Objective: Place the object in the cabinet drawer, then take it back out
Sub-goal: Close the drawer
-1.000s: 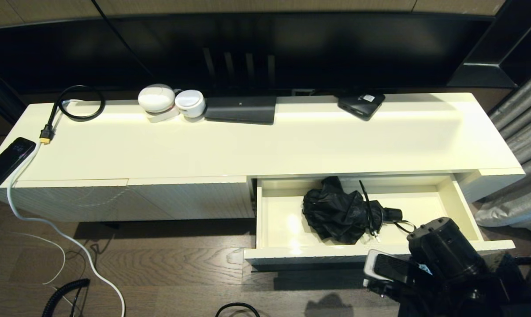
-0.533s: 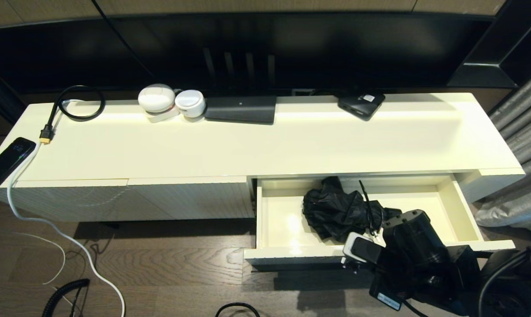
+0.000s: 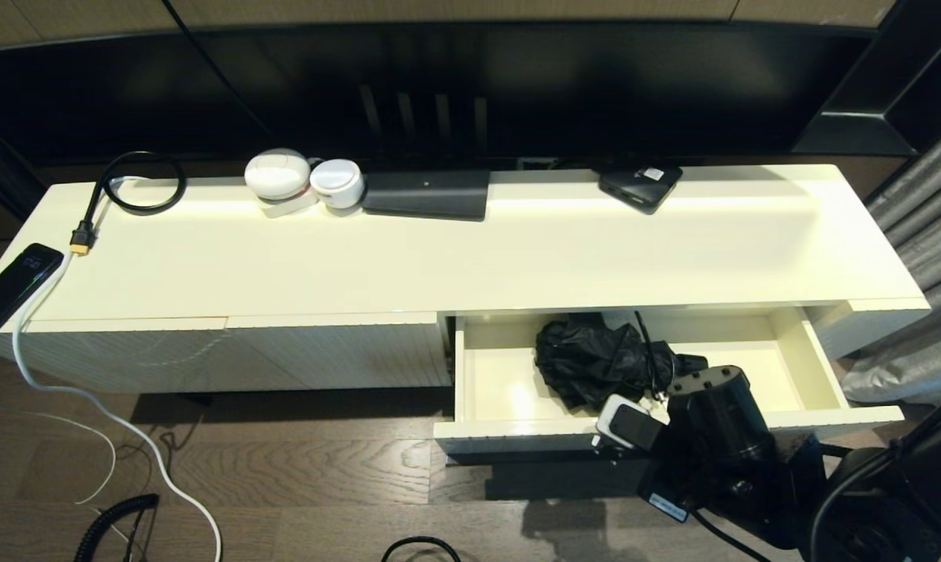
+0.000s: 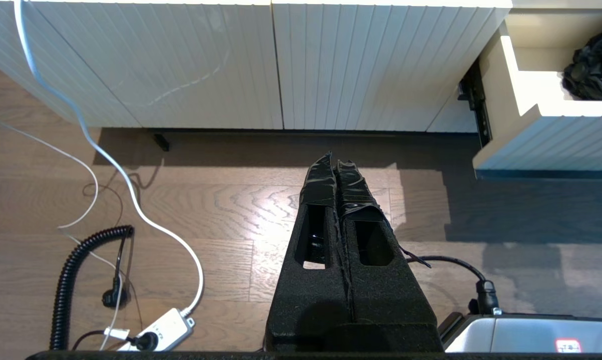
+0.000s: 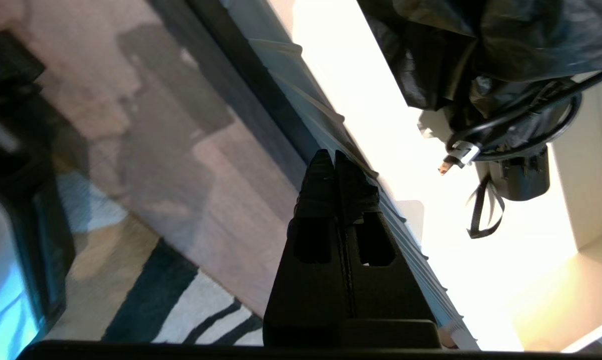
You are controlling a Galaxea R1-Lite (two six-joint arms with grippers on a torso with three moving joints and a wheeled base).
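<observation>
The cabinet spans the head view. Its drawer stands open at lower right, a black umbrella lying inside. The right gripper, fingers pressed together, sits at the drawer front. The left gripper, also pressed together, hangs over the floor.

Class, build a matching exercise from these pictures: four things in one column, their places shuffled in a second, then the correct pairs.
Things
1. umbrella
2. phone
3. left gripper
4. right gripper

Places
A. above the wooden floor
B. at the drawer front's top edge
C. inside the open drawer
D. left end of the cabinet top

Pairs: 1-C, 2-D, 3-A, 4-B
</observation>
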